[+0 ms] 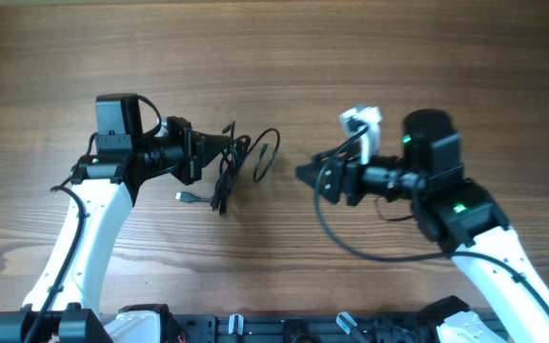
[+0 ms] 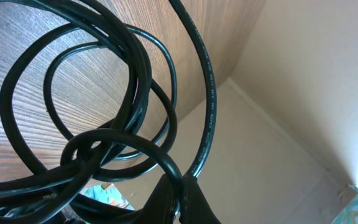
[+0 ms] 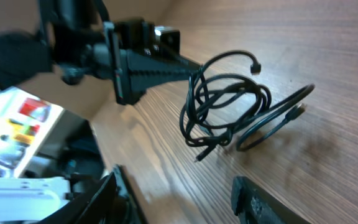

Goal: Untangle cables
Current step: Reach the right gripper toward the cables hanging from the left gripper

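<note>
The left gripper holds a tangle of thin black cables [image 1: 227, 176] above the wooden counter, left of centre. Some loops hang above the wood, and one plug end [image 1: 183, 197] hangs nearer, to the left.

The cables [image 1: 241, 164] are glossy black, one with fine pale lettering printed along its jacket. The table [image 1: 351, 48] is warm brown wood with darker streaked grain. The left arm [image 1: 84, 229] and right arm [image 1: 503, 262] are white below and black toward the wrists, and the right one shows small green lights [image 1: 408, 140].
</note>
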